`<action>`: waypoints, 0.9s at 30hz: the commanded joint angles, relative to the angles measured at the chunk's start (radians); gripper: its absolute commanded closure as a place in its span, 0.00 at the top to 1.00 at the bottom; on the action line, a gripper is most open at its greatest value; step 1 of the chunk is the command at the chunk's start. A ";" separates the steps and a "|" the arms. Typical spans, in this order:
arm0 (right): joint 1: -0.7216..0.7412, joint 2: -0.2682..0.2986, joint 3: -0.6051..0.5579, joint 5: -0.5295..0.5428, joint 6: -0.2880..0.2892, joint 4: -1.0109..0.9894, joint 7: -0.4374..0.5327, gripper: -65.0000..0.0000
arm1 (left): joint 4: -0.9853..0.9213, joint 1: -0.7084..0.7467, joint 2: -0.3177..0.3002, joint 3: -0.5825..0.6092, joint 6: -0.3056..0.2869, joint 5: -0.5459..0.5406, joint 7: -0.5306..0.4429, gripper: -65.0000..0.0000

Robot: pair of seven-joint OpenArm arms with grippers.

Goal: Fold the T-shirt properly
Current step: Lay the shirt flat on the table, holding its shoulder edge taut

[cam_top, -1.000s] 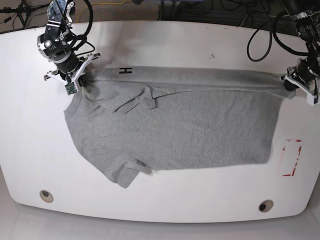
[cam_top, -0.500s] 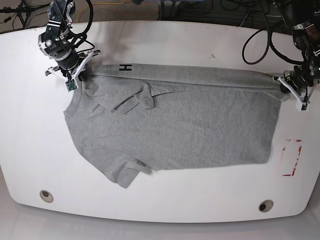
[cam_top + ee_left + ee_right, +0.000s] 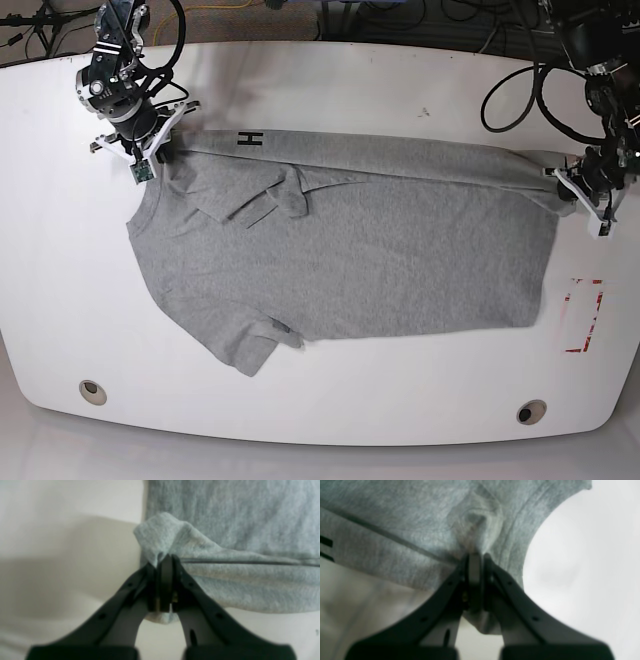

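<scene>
**Both grippers pinching the shirt's far edge**

The T-shirt (image 3: 340, 255) lies spread across the white table (image 3: 330, 85), grey and mostly flat, with its long far edge folded over toward the middle. A black "H" (image 3: 251, 139) shows on that turned-over strip. One sleeve (image 3: 245, 345) points toward the near edge of the table, and the other sleeve (image 3: 275, 200) is rumpled on top of the body.

The right gripper (image 3: 150, 152) sits at the shirt's far corner on the base view's left, jaws closed tight on a bunched bit of cloth; its wrist camera shows the fabric (image 3: 475, 530) puckered right at the fingertips (image 3: 475, 565).

The left gripper (image 3: 572, 188) holds the opposite far corner, on the base view's right, also clamped on grey cloth. Up close, a small fold of shirt (image 3: 162, 535) stands up just past its closed fingertips (image 3: 166, 565).

Between the two, the folded edge runs nearly straight. A red-marked patch (image 3: 583, 315) sits on the table beside the shirt's hem.
</scene>
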 commanded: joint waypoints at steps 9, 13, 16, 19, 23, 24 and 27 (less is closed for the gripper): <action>0.029 0.015 0.005 -0.003 -0.008 0.018 0.019 0.00 | -0.101 -0.075 -0.034 0.013 -0.001 -0.012 -0.051 0.00; 0.035 0.015 0.005 -0.005 -0.008 0.018 0.019 0.00 | -0.138 -0.092 -0.036 0.016 -0.001 -0.012 -0.067 0.00; 0.036 0.015 0.005 -0.005 -0.008 0.018 0.019 0.00 | -0.155 -0.101 -0.039 0.033 -0.001 -0.012 -0.071 0.00; 0.036 0.015 0.005 -0.005 -0.008 0.018 0.019 0.00 | -0.166 -0.107 -0.040 0.059 -0.001 -0.012 -0.078 0.01; 0.036 0.015 0.005 -0.005 -0.010 0.016 0.019 0.00 | -0.171 -0.121 -0.051 0.086 -0.001 -0.012 -0.082 0.14; 0.036 0.015 0.005 -0.005 -0.010 0.016 0.019 0.00 | -0.171 -0.121 -0.051 0.087 -0.001 -0.012 -0.085 0.16; 0.036 0.015 0.005 -0.005 -0.010 0.016 0.019 0.00 | -0.171 -0.123 -0.051 0.090 -0.001 -0.012 -0.091 0.26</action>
